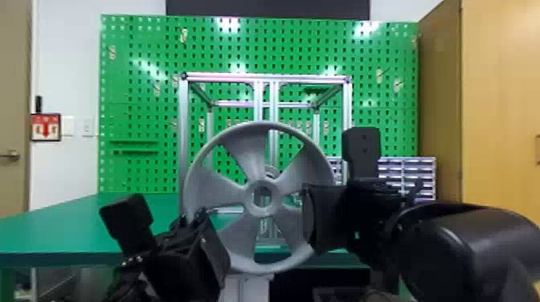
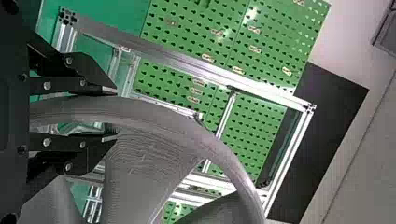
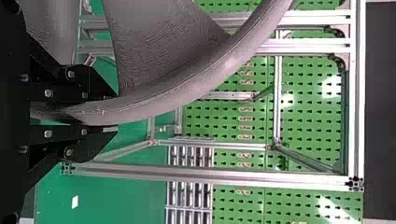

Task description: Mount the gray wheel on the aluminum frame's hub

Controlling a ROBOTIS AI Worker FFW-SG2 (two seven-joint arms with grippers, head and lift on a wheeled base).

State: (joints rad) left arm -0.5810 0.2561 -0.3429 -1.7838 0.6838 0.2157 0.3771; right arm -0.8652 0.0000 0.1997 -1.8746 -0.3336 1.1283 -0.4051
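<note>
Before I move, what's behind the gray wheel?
Behind the gray wheel stands the aluminum frame; between the spokes show its middle uprights, a round silver part, possibly the hub, and green pegboard. Whatever lies directly behind the spokes is covered.

From my seat I count one gray wheel (image 1: 194,172) with five spokes (image 1: 217,192), and one aluminum frame (image 1: 183,120) with two middle uprights (image 1: 258,98) rising at twelve o'clock. I have two grippers on the wheel's face: one left gripper (image 1: 199,220) at eight o'clock, one right gripper (image 1: 312,213) near four, with two fingers (image 2: 88,74) apiece. Around my head view's dial I tally one pegboard (image 1: 140,44) toward eleven, one wooden cabinet (image 1: 498,104) toward two, one drawer unit (image 1: 408,172) past three, one table (image 1: 60,229) toward eight and one framed sign (image 1: 46,127) toward nine.
</note>
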